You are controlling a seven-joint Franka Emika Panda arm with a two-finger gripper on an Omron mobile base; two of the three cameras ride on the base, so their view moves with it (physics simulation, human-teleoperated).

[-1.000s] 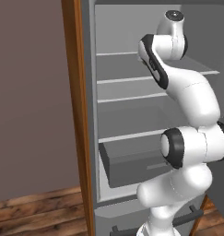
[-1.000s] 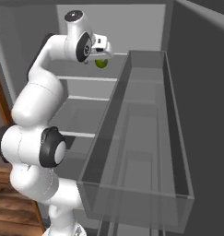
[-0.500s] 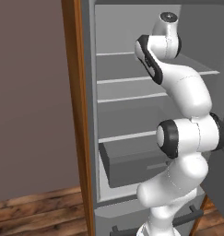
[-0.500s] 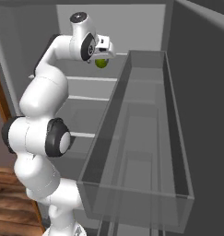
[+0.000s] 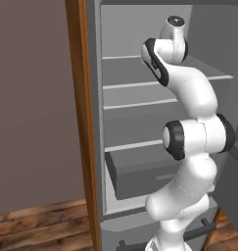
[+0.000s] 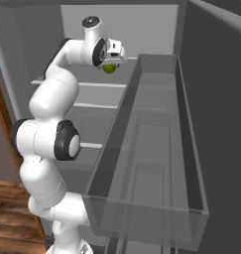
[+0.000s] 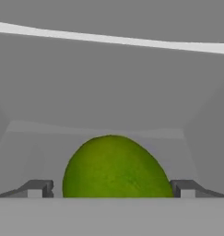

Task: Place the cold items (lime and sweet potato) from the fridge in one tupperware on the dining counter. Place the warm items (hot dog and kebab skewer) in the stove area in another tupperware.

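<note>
A green lime (image 7: 115,168) lies on an upper fridge shelf (image 7: 109,131), close in front of the hand camera. My gripper (image 7: 111,189) is open, and its two dark fingertips (image 7: 39,188) stand on either side of the lime without pressing on it. From the right base view, the lime (image 6: 110,68) shows just under the white hand of the gripper (image 6: 114,60), with the arm reaching high into the open fridge. The left base view has the arm's upper joints in front of the shelves, and they hide the hand.
Glass shelves (image 5: 125,84) cross the fridge interior, above a grey drawer (image 5: 135,171). A clear door bin (image 6: 156,163) on the open fridge door runs close along the right of the arm. A wooden panel (image 5: 81,122) borders the fridge on the left.
The arm has shifted its upper joints and pushed the hand a little farther into the fridge toward the lime. The lime has not moved, and the jaws have stayed wide.
</note>
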